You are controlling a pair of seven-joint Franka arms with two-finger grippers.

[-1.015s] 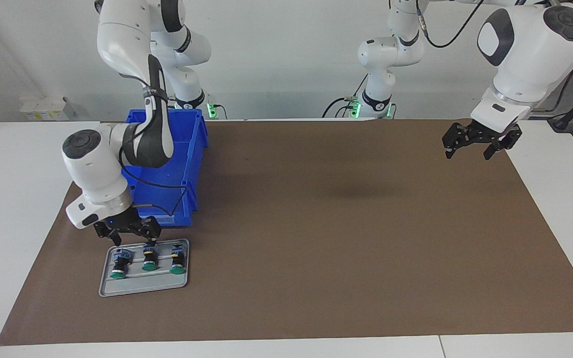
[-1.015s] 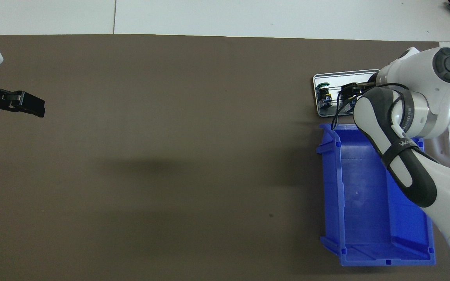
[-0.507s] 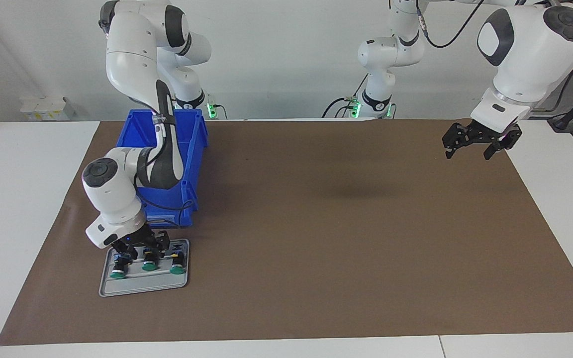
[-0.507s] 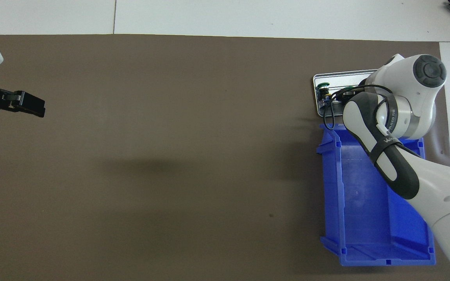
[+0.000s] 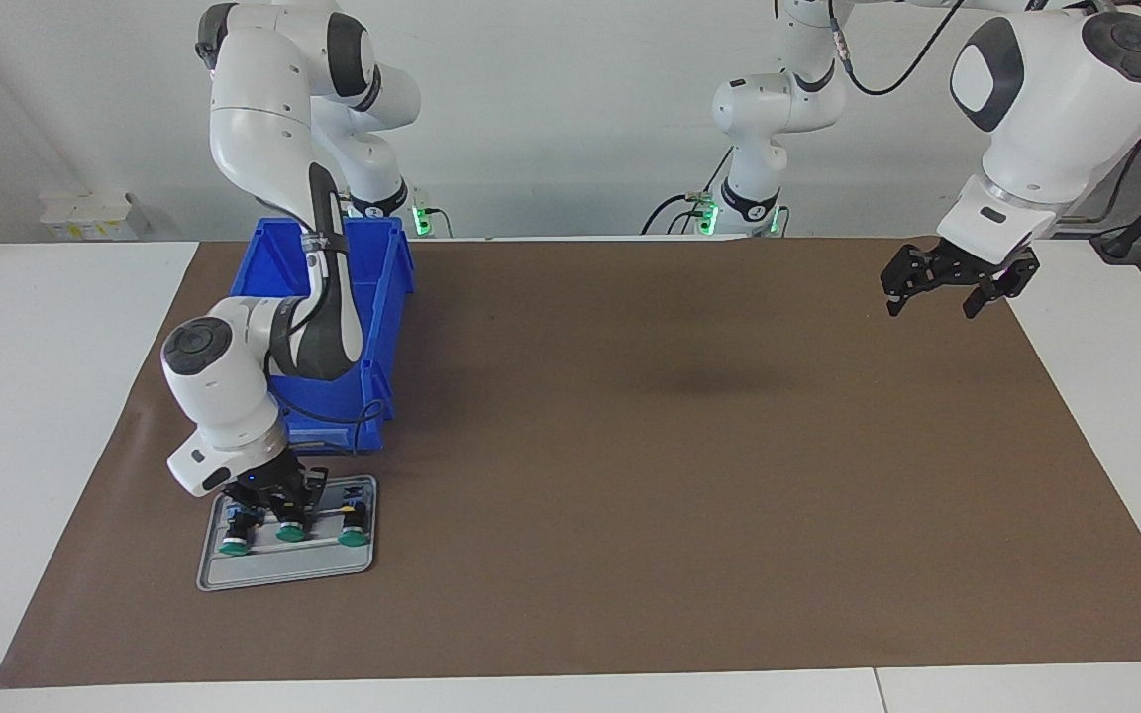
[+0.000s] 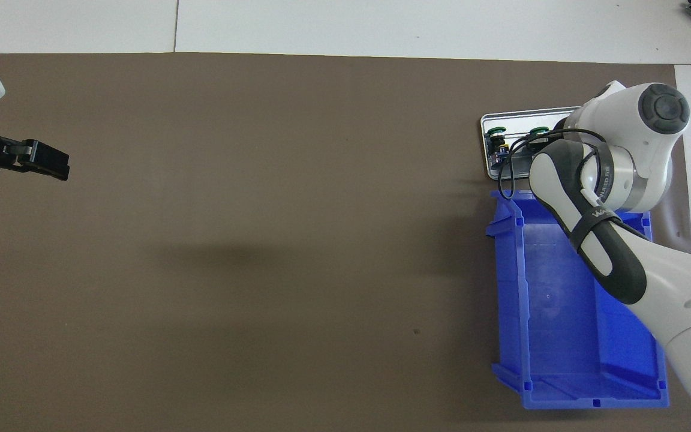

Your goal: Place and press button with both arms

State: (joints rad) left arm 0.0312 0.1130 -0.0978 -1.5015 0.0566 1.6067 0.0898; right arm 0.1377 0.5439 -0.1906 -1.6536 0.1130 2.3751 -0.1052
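Three green-capped buttons lie on a small grey tray [image 5: 283,566] at the right arm's end of the table. My right gripper [image 5: 283,505] is down on the tray, around the black body of the middle button [image 5: 290,532], whose cap also shows in the overhead view [image 6: 538,131]. The two look-alike buttons [image 5: 232,543] [image 5: 354,538] lie on either side of it. My left gripper [image 5: 932,297] is open and empty, held in the air over the brown mat at the left arm's end; the left arm waits. It also shows in the overhead view [image 6: 45,161].
A blue bin [image 5: 382,287] stands on the mat beside the tray, nearer to the robots, and looks empty in the overhead view [image 6: 549,300]. The brown mat [image 5: 679,475] covers most of the white table.
My right gripper has come down from above the tray's edge onto the middle button, which shifted slightly. The left arm has not moved.
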